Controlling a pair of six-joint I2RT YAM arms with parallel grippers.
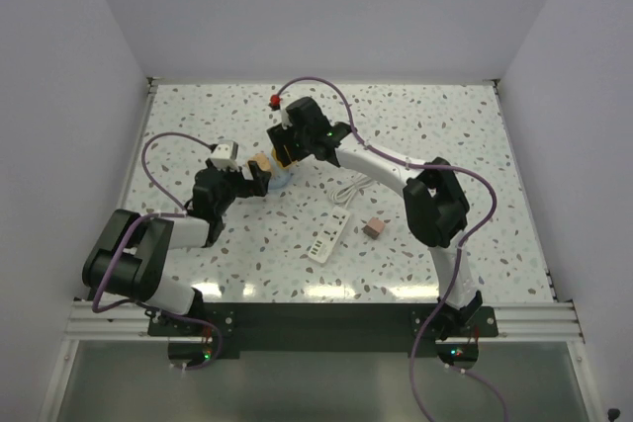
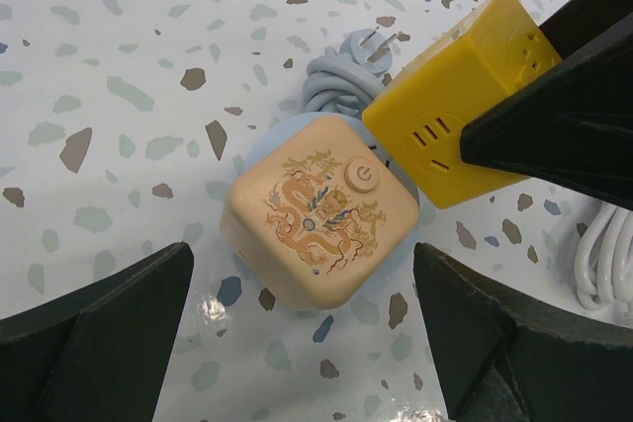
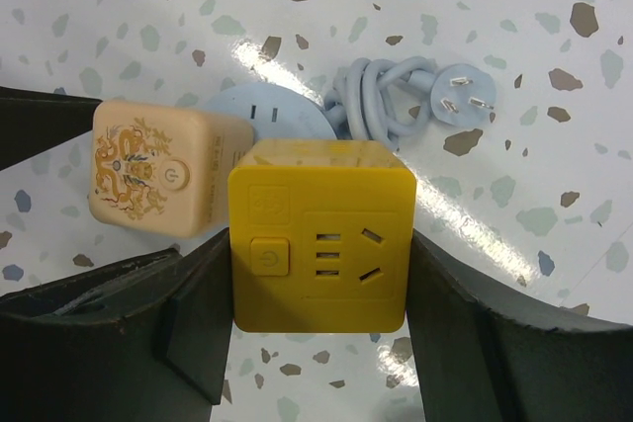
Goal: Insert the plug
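Observation:
The plug [image 1: 373,227], small, pronged and pale blue-grey, lies on the table at the end of a coiled blue-grey cord. Both grippers are near it. My right gripper [image 3: 321,279] is shut on a yellow socket cube [image 3: 321,244], one finger on each side. Beside it a peach cube [image 2: 321,210] with a dragon print rests partly on a pale blue disc [image 3: 262,106]. My left gripper [image 2: 302,284] stands open, its fingers wide apart on either side of the peach cube's near end and not touching it.
A white power strip [image 1: 329,239] lies just left of a dusty pink block. A coiled blue-grey cord with a pronged end [image 3: 460,101] sits behind the cubes. White cord loops [image 2: 603,264] lie to the right. A small red object [image 1: 276,100] shows near the back.

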